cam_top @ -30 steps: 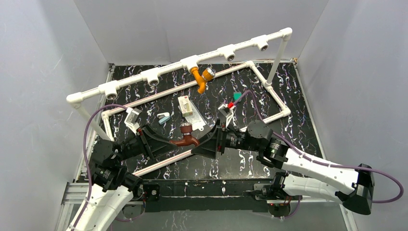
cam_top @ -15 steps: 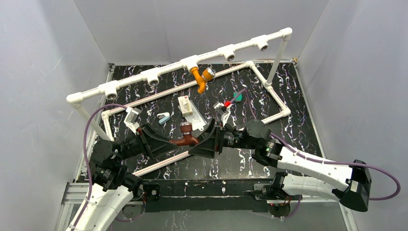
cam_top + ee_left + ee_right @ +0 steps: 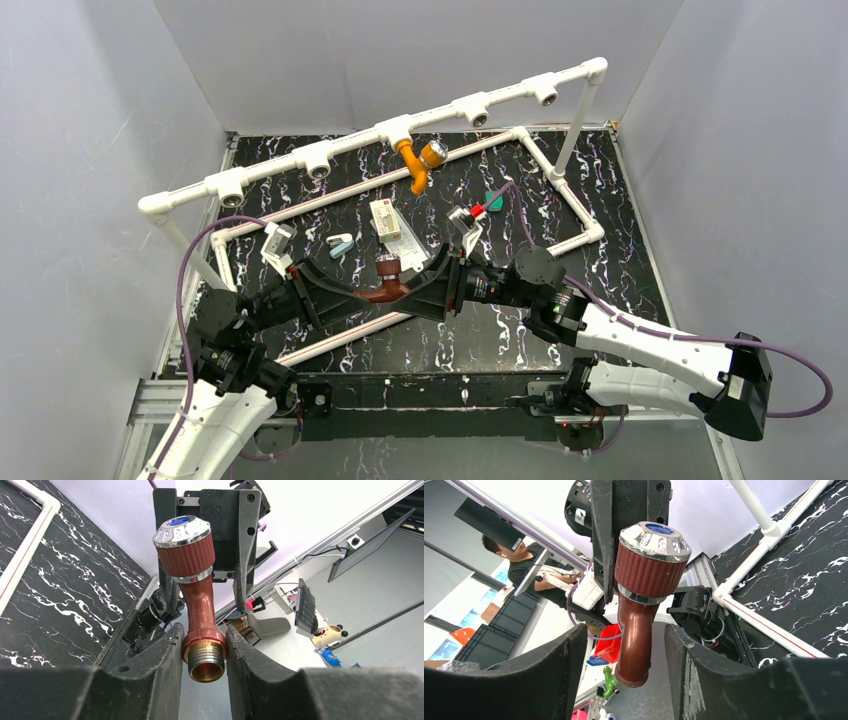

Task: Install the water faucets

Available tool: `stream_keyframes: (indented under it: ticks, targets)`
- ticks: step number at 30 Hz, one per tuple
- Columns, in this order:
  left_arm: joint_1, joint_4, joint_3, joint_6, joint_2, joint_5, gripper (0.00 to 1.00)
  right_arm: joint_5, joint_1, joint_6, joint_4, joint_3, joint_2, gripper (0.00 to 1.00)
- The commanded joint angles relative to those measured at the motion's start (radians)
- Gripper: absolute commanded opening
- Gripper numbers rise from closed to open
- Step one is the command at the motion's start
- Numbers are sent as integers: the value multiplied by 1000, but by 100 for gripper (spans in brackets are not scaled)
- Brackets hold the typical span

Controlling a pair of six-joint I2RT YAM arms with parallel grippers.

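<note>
The dark reddish-brown faucet (image 3: 387, 284) with a silvery knob is held above the mat between both arms. My left gripper (image 3: 366, 291) is shut on its brass threaded end (image 3: 205, 658); its knob (image 3: 184, 544) points up. My right gripper (image 3: 422, 290) is open, its fingers (image 3: 559, 670) on either side of the bent spout (image 3: 634, 645), with gaps on both sides. The orange-yellow faucet (image 3: 421, 162) hangs from a tee socket (image 3: 396, 130) on the raised white pipe rail.
The raised rail has further open tee sockets (image 3: 318, 158), (image 3: 473, 106). A white pipe frame (image 3: 566, 190) lies on the black marbled mat. A small white box (image 3: 385, 220), a pale clip (image 3: 340, 245) and a green flat piece (image 3: 493, 199) lie on the mat.
My right gripper has risen a little, and its open fingers have drawn closer together around the spout. My left gripper has kept its hold, hardly moving.
</note>
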Motion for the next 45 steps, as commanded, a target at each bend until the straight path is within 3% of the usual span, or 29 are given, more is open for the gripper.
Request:
stream_keyframes:
  ticks: [1,17,19,24,30,31,35,37,40,45]
  targets:
    - [-4,32,-7,7,-1,14,0,18,-7,14,67,34,-6,63]
    - [-4,7,-9,23,-3,9,0,12,-9,32,104,7,2,42]
    - [-4,5,-8,23,-3,8,0,13,-9,30,103,4,1,34]
    - [-4,-4,-5,25,-2,11,0,20,-10,22,84,5,0,1]
    - [-4,-44,7,48,5,9,0,39,-11,-3,63,-7,-23,1]
    - [-4,-60,12,59,6,5,2,44,-11,-10,57,-7,-27,1]
    - [-4,-142,41,103,15,-14,51,70,-10,-46,12,-7,-57,1]
    - [-4,-206,69,145,20,-39,63,86,-11,-64,-15,-5,-73,1]
    - [-4,-320,134,229,34,-76,72,118,-10,-105,-83,10,-101,1]
    - [-4,-473,242,341,80,-144,76,225,-10,-215,-261,66,-159,1]
